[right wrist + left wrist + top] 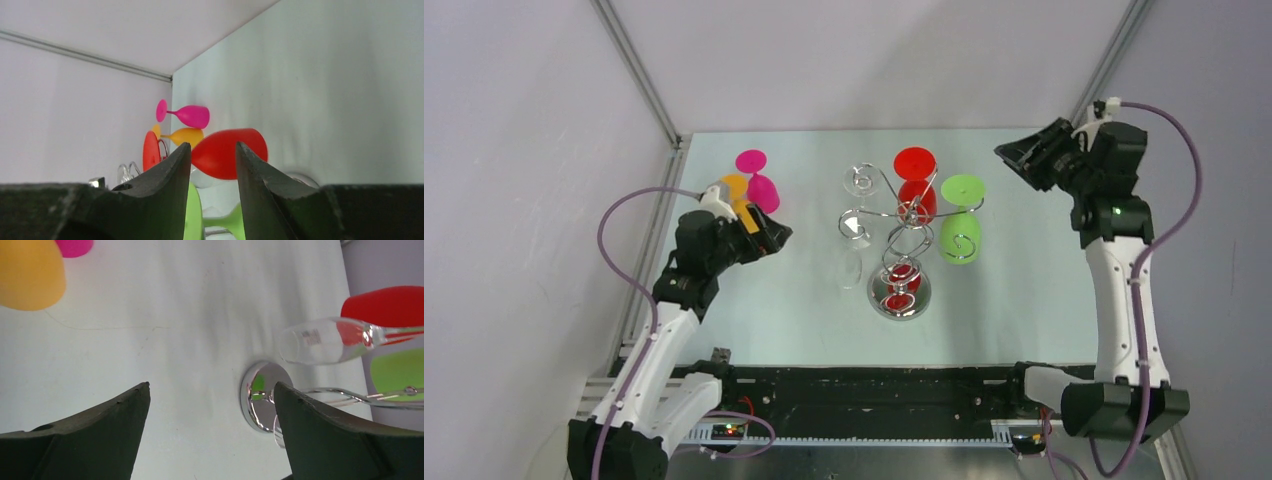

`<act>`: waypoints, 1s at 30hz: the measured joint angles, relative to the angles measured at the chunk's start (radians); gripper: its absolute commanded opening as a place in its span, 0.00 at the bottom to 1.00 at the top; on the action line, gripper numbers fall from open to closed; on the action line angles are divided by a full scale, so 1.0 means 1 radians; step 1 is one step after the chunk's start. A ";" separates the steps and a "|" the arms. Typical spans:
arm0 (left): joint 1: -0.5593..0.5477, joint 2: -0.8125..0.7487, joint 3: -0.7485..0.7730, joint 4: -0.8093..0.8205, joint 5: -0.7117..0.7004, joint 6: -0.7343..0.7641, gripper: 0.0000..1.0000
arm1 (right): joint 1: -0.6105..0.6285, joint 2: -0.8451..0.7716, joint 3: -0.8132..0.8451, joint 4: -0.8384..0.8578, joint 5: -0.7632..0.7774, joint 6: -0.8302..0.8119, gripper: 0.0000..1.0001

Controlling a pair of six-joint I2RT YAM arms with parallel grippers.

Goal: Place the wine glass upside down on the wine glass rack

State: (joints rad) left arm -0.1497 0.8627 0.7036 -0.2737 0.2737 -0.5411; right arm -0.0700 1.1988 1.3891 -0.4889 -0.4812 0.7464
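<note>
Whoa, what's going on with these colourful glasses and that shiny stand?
The job is hanging wine glasses upside down on the chrome rack. A red glass, a green glass and a clear glass already hang there. The pink glass and orange glass sit on the table near the left gripper. It and the right gripper are open, holding nothing.

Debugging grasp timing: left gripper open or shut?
Open. In the left wrist view the left gripper has its fingers wide apart, nothing held between.

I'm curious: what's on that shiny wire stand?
A red glass, a green glass and a clear glass hang upside down on the stand. The coloured feet cover the wire curls holding them.
</note>
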 measured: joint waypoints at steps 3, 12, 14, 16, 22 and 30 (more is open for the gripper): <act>0.000 -0.010 0.013 -0.015 -0.062 -0.001 0.99 | -0.040 -0.067 -0.015 -0.042 0.006 -0.034 0.43; 0.144 -0.053 0.124 -0.044 -0.219 -0.100 1.00 | -0.069 -0.262 -0.031 -0.195 0.037 -0.154 0.44; 0.216 -0.051 0.123 -0.042 -0.220 -0.152 1.00 | -0.070 -0.291 -0.044 -0.214 0.038 -0.165 0.44; 0.282 -0.046 0.116 -0.034 -0.218 -0.206 1.00 | -0.070 -0.309 -0.055 -0.233 0.036 -0.173 0.44; 0.389 -0.026 0.054 0.053 -0.184 -0.326 0.93 | -0.071 -0.321 -0.064 -0.262 0.024 -0.183 0.44; 0.414 0.140 -0.055 0.282 -0.113 -0.473 0.86 | -0.079 -0.365 -0.067 -0.281 0.020 -0.194 0.45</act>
State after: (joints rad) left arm 0.2638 1.0031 0.6487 0.0078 0.1608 -1.0145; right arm -0.1486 0.8341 1.3224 -0.7700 -0.4614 0.5522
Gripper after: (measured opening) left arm 0.868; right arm 0.444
